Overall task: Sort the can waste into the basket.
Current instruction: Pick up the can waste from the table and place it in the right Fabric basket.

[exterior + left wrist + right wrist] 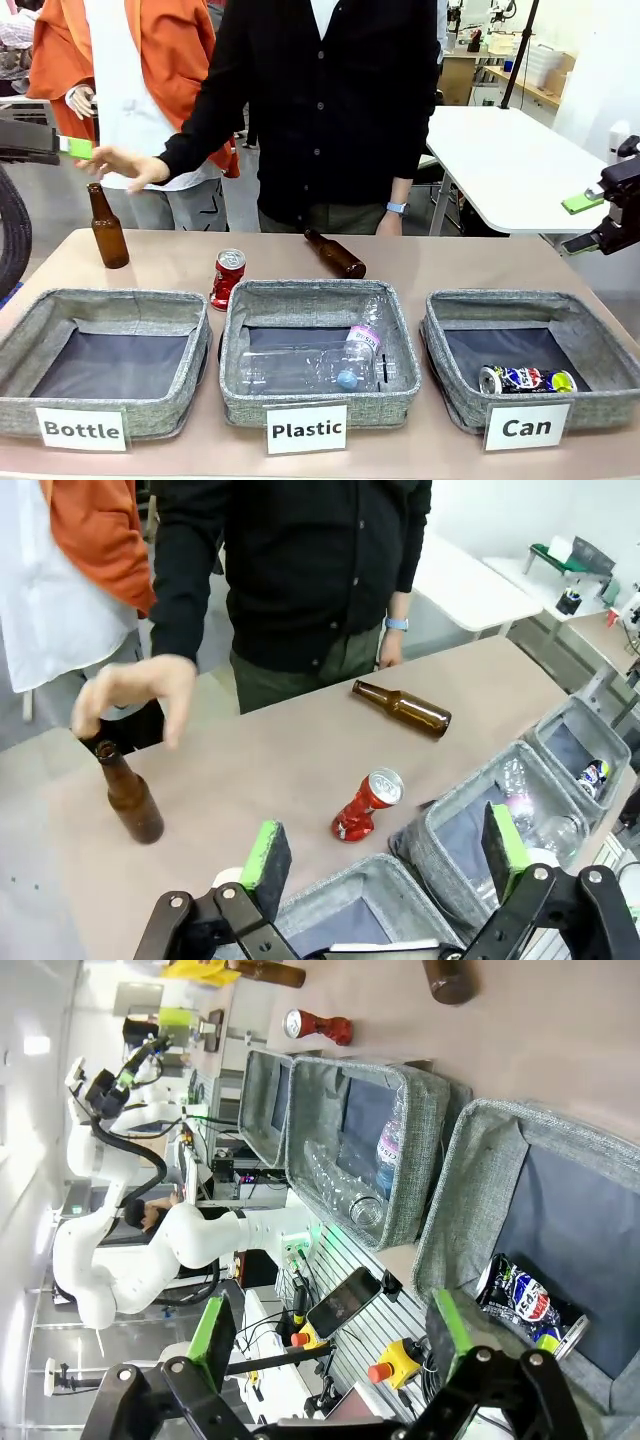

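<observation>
lying inside the can basket (pixel 530 302), one dented blue can (pixel 525 380)

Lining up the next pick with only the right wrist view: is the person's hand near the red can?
Observer: No, the person's hand is by the top of the upright brown bottle, left of the red can.
Operator: Is the basket nearest my right gripper the right one?
Observer: Yes, its card reads "Can".
Operator: Where's the left gripper?
Observer: Open, raised beside that hand.
</observation>
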Tool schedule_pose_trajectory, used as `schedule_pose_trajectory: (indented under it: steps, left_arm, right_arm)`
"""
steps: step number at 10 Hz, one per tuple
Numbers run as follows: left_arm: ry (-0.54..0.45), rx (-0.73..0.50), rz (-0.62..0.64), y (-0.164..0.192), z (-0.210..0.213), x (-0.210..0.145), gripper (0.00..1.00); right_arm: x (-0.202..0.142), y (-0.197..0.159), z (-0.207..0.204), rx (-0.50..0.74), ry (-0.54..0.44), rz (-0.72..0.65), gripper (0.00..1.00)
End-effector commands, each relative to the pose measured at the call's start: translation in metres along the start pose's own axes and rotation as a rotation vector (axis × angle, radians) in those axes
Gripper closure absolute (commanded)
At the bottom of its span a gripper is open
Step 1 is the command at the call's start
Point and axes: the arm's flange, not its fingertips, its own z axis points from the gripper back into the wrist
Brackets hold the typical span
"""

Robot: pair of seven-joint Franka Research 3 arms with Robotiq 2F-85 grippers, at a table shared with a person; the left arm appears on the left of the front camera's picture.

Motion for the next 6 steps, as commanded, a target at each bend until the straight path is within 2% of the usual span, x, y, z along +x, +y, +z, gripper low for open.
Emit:
schedule_pose_trajectory:
  steps: [1,2,3,4,5,6]
  left_arm:
    - [0.062,0.001,-0.083,0.005,-0.041,-0.007,0.0]
    - [0.083,-0.031,-0.036,0.025,-0.052,-0.005,0.0]
    - [0.034,-0.139,0.063,0.047,-0.019,0.008,0.0]
    - [-0.047,-0.206,0.107,0.064,0.034,0.02,0.0]
    - [-0.096,-0.22,0.104,0.08,0.088,0.024,0.0]
    - [-0.11,-0.186,0.103,0.094,0.127,0.018,0.0]
  right_arm:
    - [-0.001,0.001,0.004,0.001,0.005,0.023,0.0]
    - [-0.001,0.001,0.004,0.001,0.005,0.023,0.0]
    - [-0.001,0.001,0.004,0.001,0.005,0.023,0.0]
    - [-0.001,0.001,0.004,0.001,0.005,0.023,0.0]
    - [-0.001,0.001,0.004,0.001,0.005,0.023,0.0]
    - [-0.001,0.001,0.004,0.001,0.005,0.023,0.0]
